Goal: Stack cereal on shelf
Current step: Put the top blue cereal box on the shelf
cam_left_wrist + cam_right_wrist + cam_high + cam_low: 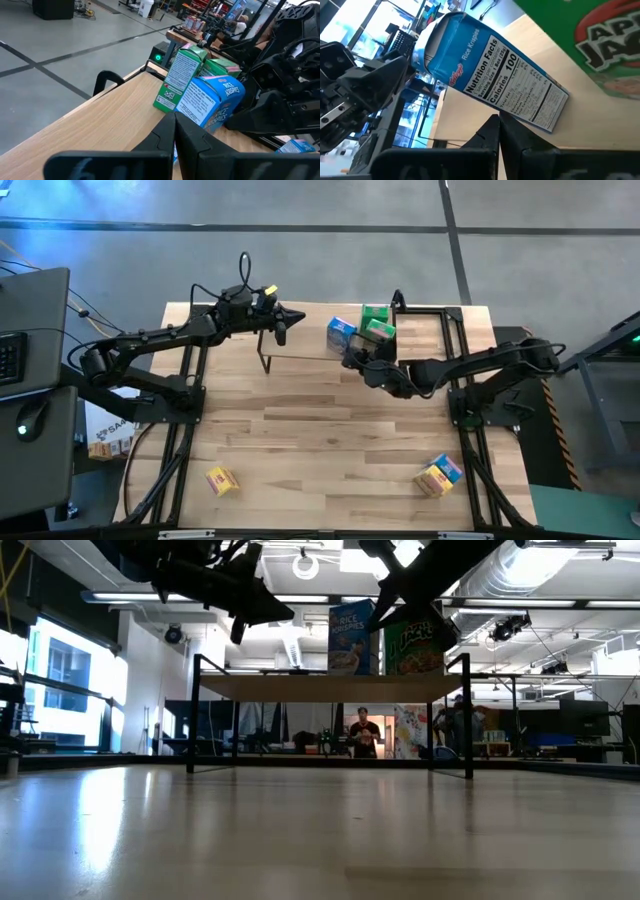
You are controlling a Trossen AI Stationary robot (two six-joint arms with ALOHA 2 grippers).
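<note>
The shelf (300,355) stands at the table's far edge, and its plank top (330,688) carries three cereal boxes upright on their bases. These are a blue Rice Krispies box (341,333) (352,637) (485,70) and two green boxes (378,323) (180,75). My left gripper (285,322) (175,132) hovers shut over the shelf's left part, well apart from the boxes. My right gripper (354,358) (498,125) is shut, with its tips right at the blue box's near side. A yellow box (221,480) and a yellow and blue pair (440,475) lie on the table near its front edge. My right gripper points its shut fingertips (492,122) at the lower edge of the blue box's nutrition panel (520,107), coming from the table's near side. I cannot tell whether they touch it. The box stands on the shelf top.
The left half of the shelf top (100,120) is bare wood. The shelf's black metal legs (192,715) (468,718) stand on the table. Bare tabletop (330,430) lies between the shelf and the boxes near the front edge. People stand in the room beyond the shelf (364,732).
</note>
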